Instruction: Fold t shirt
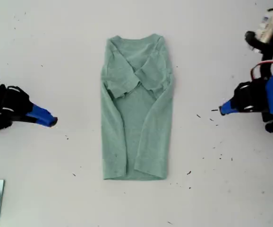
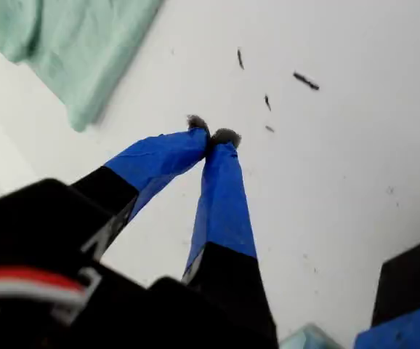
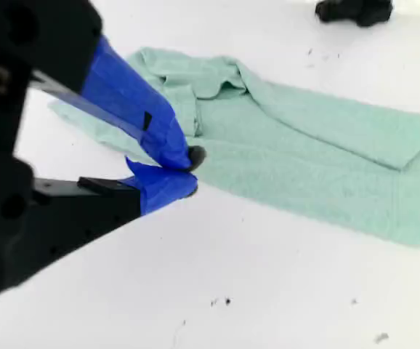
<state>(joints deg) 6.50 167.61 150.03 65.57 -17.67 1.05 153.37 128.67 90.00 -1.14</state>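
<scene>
Blue-taped fingers of my first hand (image 2: 211,138) fill the first wrist view. Their tips are pressed together and hold nothing. My second hand (image 3: 188,171) is likewise narrow, with its tips almost touching, and empty.

**Position of the work**
- The t shirt (image 1: 134,113) lies flat at the centre of the white counter (image 1: 42,189) in the exterior view, with the collar at 12 o'clock and the hem at 6 o'clock.
- My first hand sits at 3 o'clock from the garment and my second hand at 9 o'clock. Both are clear of the fabric.

**Step in hand**
- Both sides and both sleeves are turned inward, the sleeves crossing below the neckline, which leaves a long narrow strip.
- By my judgement the lengthwise folds are complete and the end-to-end fold is not yet done.

**Next move**
- It probably calls for both hands to open, travel to the two hem corners at the 6 o'clock end and pinch all layers.
- The hem would then be carried toward 12 o'clock, keeping the strip square.

**View comparison**
- Only the exterior view shows the full outline and both arms.
- The first wrist view shows just one corner of the fabric, plus dark specks (image 2: 304,80) on the counter.
- The second wrist view shows the layered side edge and the raised fold ridges, which look flat from above.
</scene>
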